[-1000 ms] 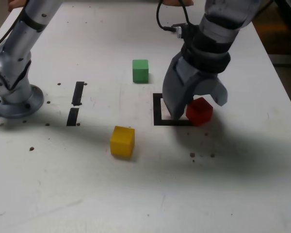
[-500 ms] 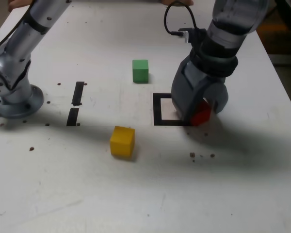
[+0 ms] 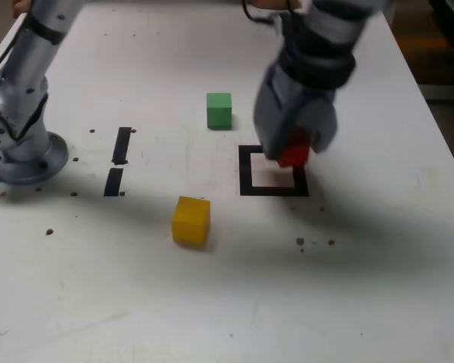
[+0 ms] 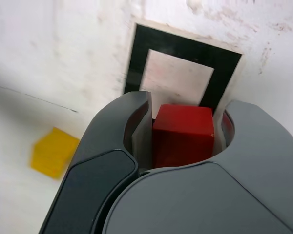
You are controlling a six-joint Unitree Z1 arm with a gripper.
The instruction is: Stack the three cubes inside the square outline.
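Note:
My gripper (image 3: 293, 151) is shut on the red cube (image 3: 294, 155), which hangs just above the table over the right side of the square outline (image 3: 246, 170) in the exterior view. The wrist view shows the red cube (image 4: 183, 135) clamped between both grey jaws of the gripper (image 4: 184, 131), with the black square outline (image 4: 185, 48) and its white centre beyond it. The green cube (image 3: 219, 110) sits on the table behind the outline. The yellow cube (image 3: 191, 220) rests in front of it toward the exterior view's left, and shows as a yellow cube (image 4: 52, 152) beside the jaw.
Two short black tape strips (image 3: 118, 160) lie at the exterior view's left, near the arm's round base (image 3: 26, 155). Small dark specks dot the white table (image 3: 234, 302). The table's right edge runs close past the gripper.
The jaws closed on the red cube, which stood on the table at the outline's front right corner. The gripper then lifted it and carried it back and to the left over the outline.

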